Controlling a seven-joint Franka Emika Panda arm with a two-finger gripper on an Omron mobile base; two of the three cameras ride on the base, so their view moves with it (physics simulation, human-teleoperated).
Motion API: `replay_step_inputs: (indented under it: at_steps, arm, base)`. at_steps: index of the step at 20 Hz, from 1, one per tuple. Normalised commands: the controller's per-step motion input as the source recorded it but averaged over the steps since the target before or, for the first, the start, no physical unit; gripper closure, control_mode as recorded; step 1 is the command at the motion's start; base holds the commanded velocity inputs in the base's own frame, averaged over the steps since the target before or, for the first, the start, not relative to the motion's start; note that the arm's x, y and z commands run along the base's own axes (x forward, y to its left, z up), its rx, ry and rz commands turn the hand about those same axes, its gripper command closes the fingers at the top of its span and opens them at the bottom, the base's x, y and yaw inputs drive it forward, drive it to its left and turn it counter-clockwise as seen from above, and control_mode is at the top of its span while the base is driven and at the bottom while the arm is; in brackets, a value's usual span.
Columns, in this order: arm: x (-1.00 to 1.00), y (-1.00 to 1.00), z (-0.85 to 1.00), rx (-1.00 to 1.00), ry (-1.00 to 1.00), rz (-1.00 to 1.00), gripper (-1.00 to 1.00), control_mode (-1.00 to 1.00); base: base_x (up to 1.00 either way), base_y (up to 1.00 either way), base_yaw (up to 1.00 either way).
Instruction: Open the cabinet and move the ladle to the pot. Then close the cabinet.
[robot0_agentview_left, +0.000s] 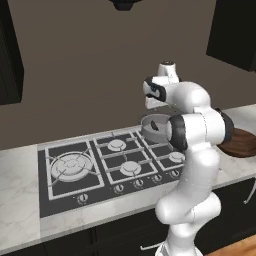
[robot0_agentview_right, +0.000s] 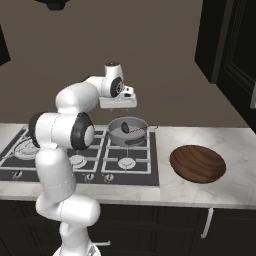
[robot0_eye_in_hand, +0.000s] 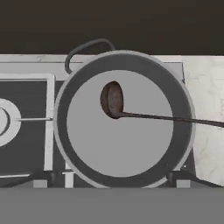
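Lay in the pot on the stove: the ladle, scoop on the floor, thin stem crossing the rim toward the desk. Hung above, fingers spread wide, holding nothing. Probably light, stiff and slick; best pinched mid-stem.

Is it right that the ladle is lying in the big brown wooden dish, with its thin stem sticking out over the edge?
Not quite. The ladle lies in the grey pot on the stove, not in the wooden dish. The hand view shows its scoop inside the pot, the stem sticking out over the rim.
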Motion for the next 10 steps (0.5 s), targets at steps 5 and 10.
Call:
replay_step_inputs:
  at_steps: [5, 10]
  arm:
    - [-0.97, 0.00, 0.80, 0.08, -0.26, -0.04, -1.00, -1.00]
    - [-0.78, 0.02, 0.92, 0.11, -0.21, -0.05, -1.00, -1.00]
  base:
    - [0.00, 0.00, 0.00]
    - [0.00, 0.00, 0.00]
